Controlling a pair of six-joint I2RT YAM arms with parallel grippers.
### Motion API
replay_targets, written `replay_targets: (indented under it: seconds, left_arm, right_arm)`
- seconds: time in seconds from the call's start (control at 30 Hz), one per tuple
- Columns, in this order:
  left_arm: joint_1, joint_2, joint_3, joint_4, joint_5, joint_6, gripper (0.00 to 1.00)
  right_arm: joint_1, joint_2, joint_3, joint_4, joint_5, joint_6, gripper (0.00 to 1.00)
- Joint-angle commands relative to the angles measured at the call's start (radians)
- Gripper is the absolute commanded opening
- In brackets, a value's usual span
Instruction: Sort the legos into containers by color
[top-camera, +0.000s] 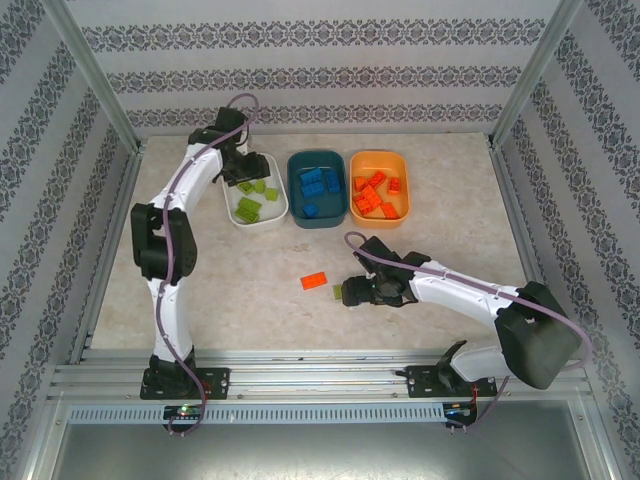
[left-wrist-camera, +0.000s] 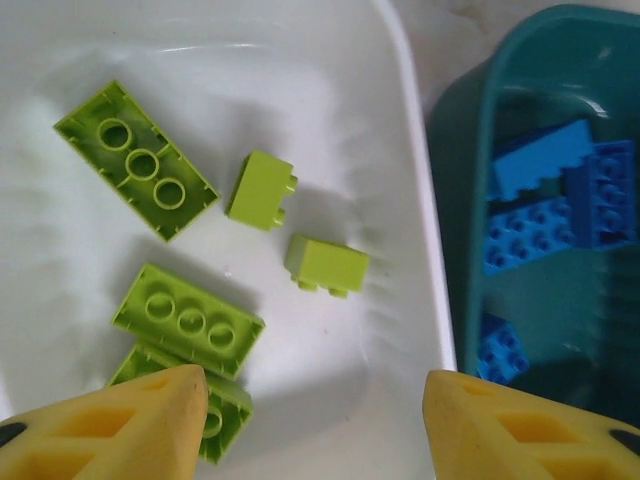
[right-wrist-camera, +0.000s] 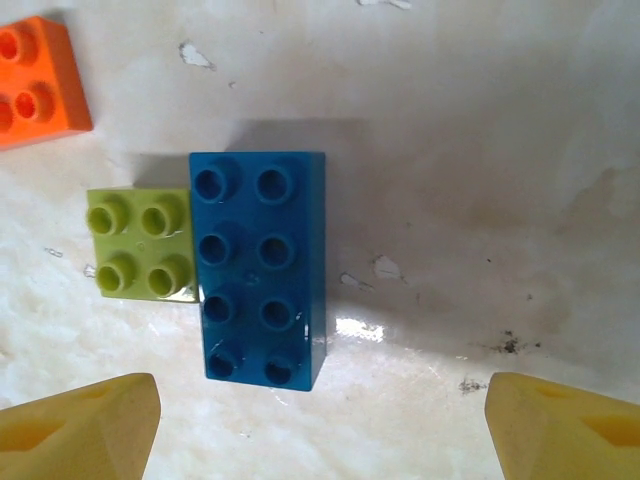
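Observation:
My left gripper (left-wrist-camera: 315, 430) hangs open and empty over the white bowl (left-wrist-camera: 330, 90), which holds several lime green legos (left-wrist-camera: 135, 160). In the top view this gripper (top-camera: 237, 172) is at the bowl's far left corner. The dark teal bowl (top-camera: 318, 190) holds blue legos (left-wrist-camera: 545, 215), and the orange bowl (top-camera: 380, 187) holds orange ones. My right gripper (right-wrist-camera: 320, 430) is open just above the table. In front of it lies a blue lego (right-wrist-camera: 262, 265) with a small lime green lego (right-wrist-camera: 142, 245) touching its left side. An orange lego (top-camera: 314, 281) lies on the table to the left of that gripper (top-camera: 352, 292).
The three bowls stand side by side at the back of the table, their rims almost touching. Metal frame posts and patterned walls close in the table on the left, right and back. The marble tabletop (top-camera: 450, 240) is bare to the right.

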Motion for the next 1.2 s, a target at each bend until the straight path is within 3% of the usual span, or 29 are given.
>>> replay_targets:
  seconds: [0.0, 0.23, 0.5, 0.63, 0.9, 1.17]
  left_arm:
    - [0.013, -0.151, -0.087, 0.03, 0.051, -0.014, 0.6]
    - [0.007, -0.446, -0.395, 0.148, 0.119, -0.057, 0.63]
    - [-0.011, -0.719, -0.65, 0.161, 0.161, -0.077, 0.67]
    - [-0.041, -0.815, -0.748, 0.153, 0.177, -0.096, 0.69]
    - [-0.064, -0.956, -0.92, 0.168, 0.195, -0.138, 0.7]
    - [-0.063, -0.97, -0.995, 0.196, 0.206, -0.155, 0.73]
  right_arm:
    - [0.022, 0.001, 0.031, -0.023, 0.032, 0.023, 0.85]
    - [0.055, 0.0, 0.041, -0.024, 0.041, 0.039, 0.85]
    - [0.06, 0.027, 0.073, -0.04, 0.061, 0.011, 0.84]
    - [0.058, 0.085, 0.106, -0.061, 0.075, -0.029, 0.79]
    - [0.058, 0.181, 0.141, -0.083, 0.073, -0.081, 0.67]
    - [0.058, 0.256, 0.156, -0.062, 0.102, -0.09, 0.57]
